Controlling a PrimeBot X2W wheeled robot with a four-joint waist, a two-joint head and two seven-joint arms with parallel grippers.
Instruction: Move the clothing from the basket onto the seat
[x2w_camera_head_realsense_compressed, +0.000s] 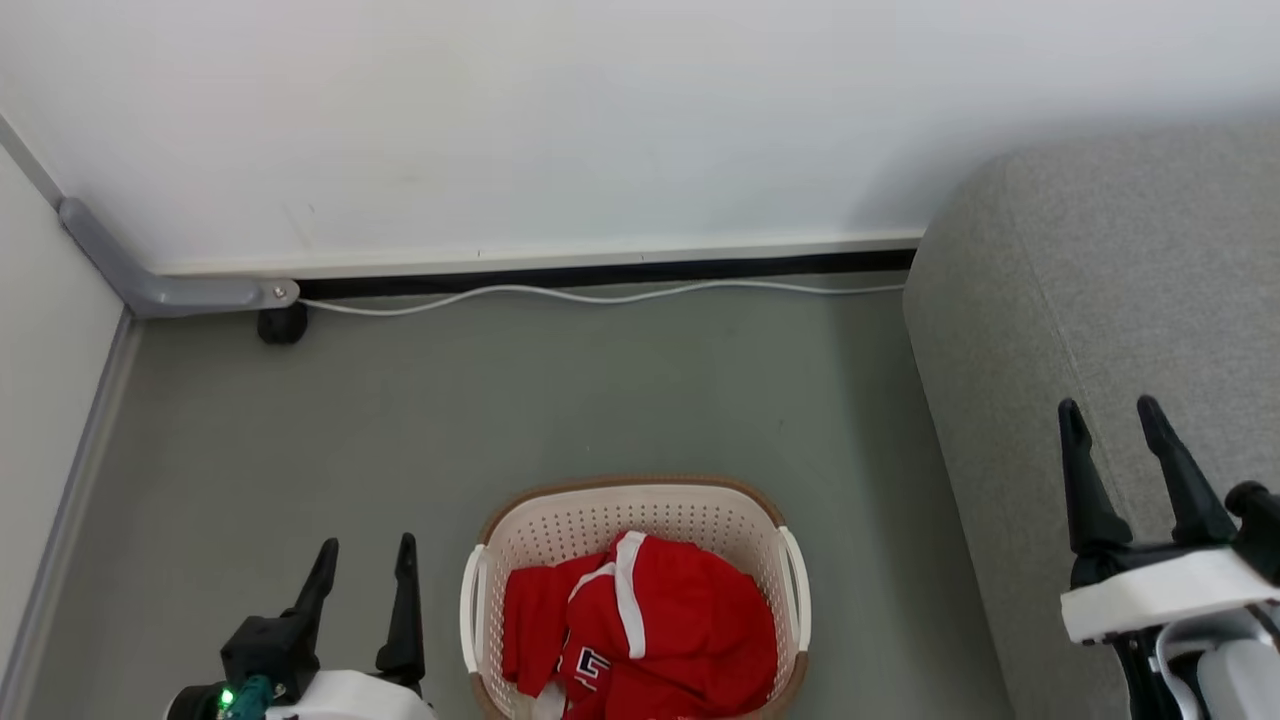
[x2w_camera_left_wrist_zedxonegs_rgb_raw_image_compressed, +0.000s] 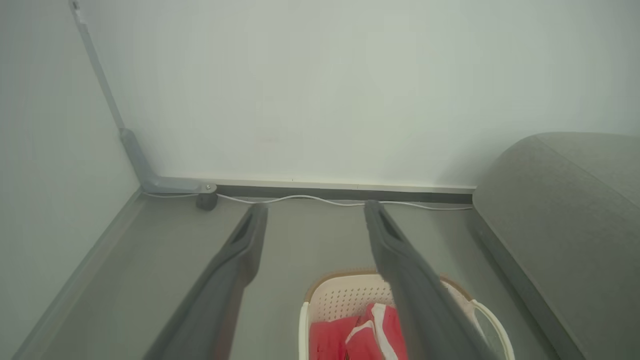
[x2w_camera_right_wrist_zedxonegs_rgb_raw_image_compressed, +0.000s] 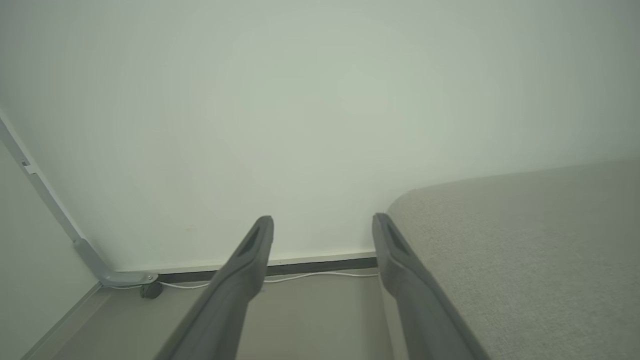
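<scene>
Head view: the clothing lies heaped in the basket at bottom centre, just right of the left gripper, spread and empty. The right gripper, likewise parted, hangs over the seat at right.
Left wrist view: the clothing sits at the bottom edge, near the right-hand finger.
Right wrist view: the seat lies lower right.

Home living corner: grey sofa, laundry basket.
</scene>
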